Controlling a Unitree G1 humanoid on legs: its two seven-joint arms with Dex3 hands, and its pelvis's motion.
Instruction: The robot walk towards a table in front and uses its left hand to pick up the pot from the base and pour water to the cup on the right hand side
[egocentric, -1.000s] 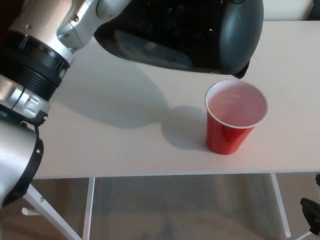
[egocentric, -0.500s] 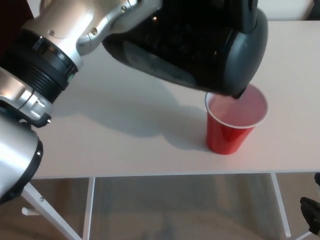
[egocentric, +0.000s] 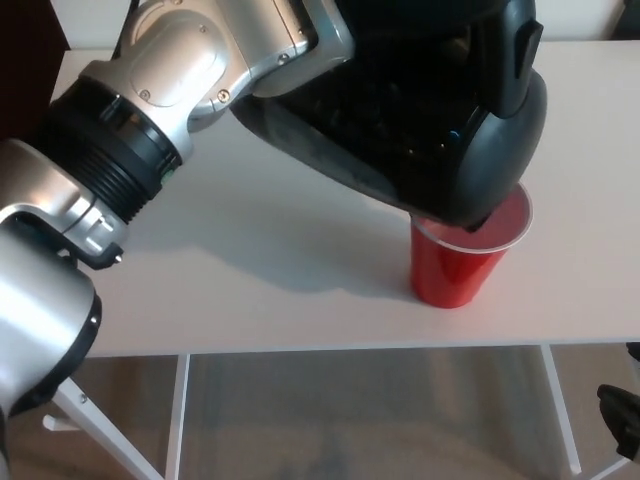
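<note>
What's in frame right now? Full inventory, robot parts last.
pot: 1, black, tilted, held over the table, spout end dipping over the cup's rim
cup: 1, red with white rim, upright on the table, right of centre, partly hidden by the pot
table: 1, white top, white legs below
floor: beige, seen under the table
left arm: 1, silver and black, reaching from the left to the pot; its hand not visible
</note>
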